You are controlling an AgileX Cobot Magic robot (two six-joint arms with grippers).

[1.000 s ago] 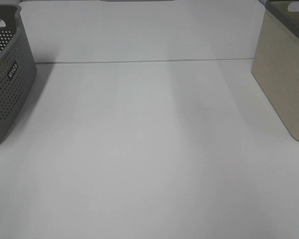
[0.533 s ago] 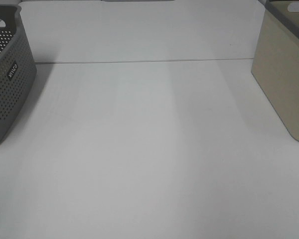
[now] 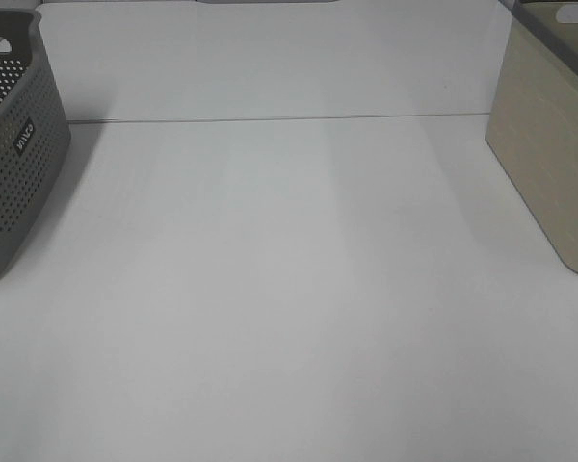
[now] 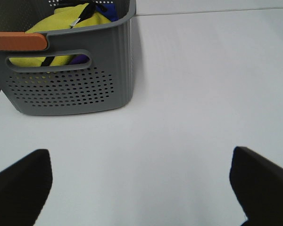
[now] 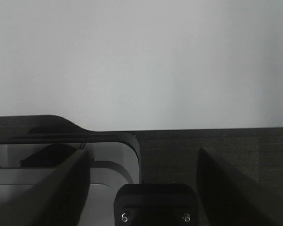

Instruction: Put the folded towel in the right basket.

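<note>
The white bench [image 3: 289,289] runs across the exterior high view, with a grey perforated basket [image 3: 14,154] at its left edge and a beige basket [image 3: 549,164] with a dark rim at its right edge; the two stand well apart, and neither arm shows in this view. The beige one is the right basket, and only its outer wall and a strip of rim are visible, so its inside cannot be seen.

In the left wrist view the left gripper [image 4: 141,181] hangs above the bench with its jaws spread wide and nothing between them; the two dark fingertips [image 4: 19,183] sit at opposite corners of the picture. Ahead of it stands the grey basket [image 4: 75,80], holding yellow cloth [image 4: 66,28] with a bit of blue beside it and an orange strip [image 4: 16,41] along its rim.

The right gripper [image 5: 141,174] also has its jaws apart and empty, over a dark surface [image 5: 217,146] at the bench edge.

A folded towel cannot be picked out in any view
</note>
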